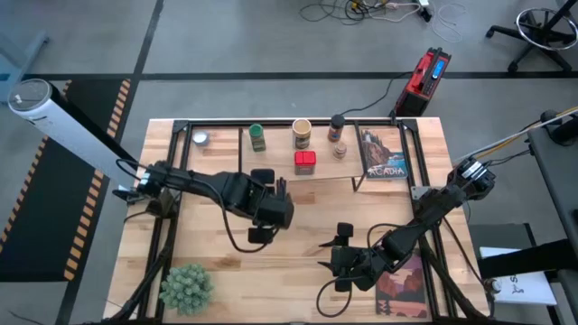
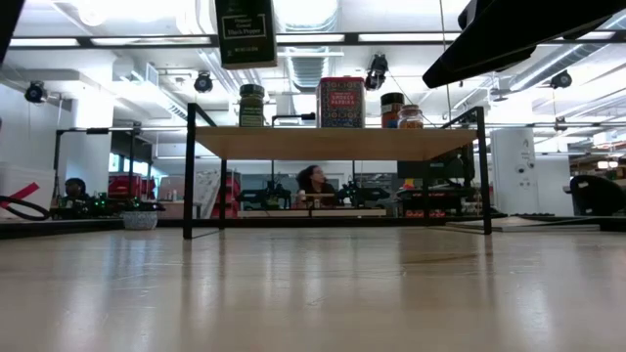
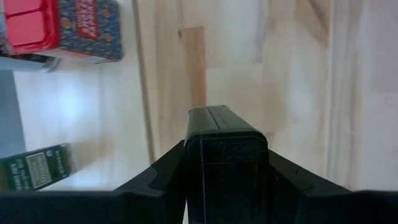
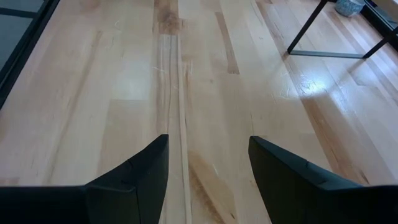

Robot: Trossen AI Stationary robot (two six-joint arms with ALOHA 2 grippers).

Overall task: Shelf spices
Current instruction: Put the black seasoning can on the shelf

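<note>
Above pale grained wood, left hand (image 3: pixel 227 163) clamped on dark square tin (image 3: pixel 225 146); right hand (image 4: pixel 208 171) part-open, empty.

Grey concrete floor (image 1: pixel 271 45), bright ceiling lights (image 2: pixel 411 37).

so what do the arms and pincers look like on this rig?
Both arms are dark, near-black jointed links with loose black cables looping alongside. The left pincer and right pincer each end in two matte black fingers, wedge-shaped and plain. No markings are legible. The right arm's base carries a silvery fitting.
</note>
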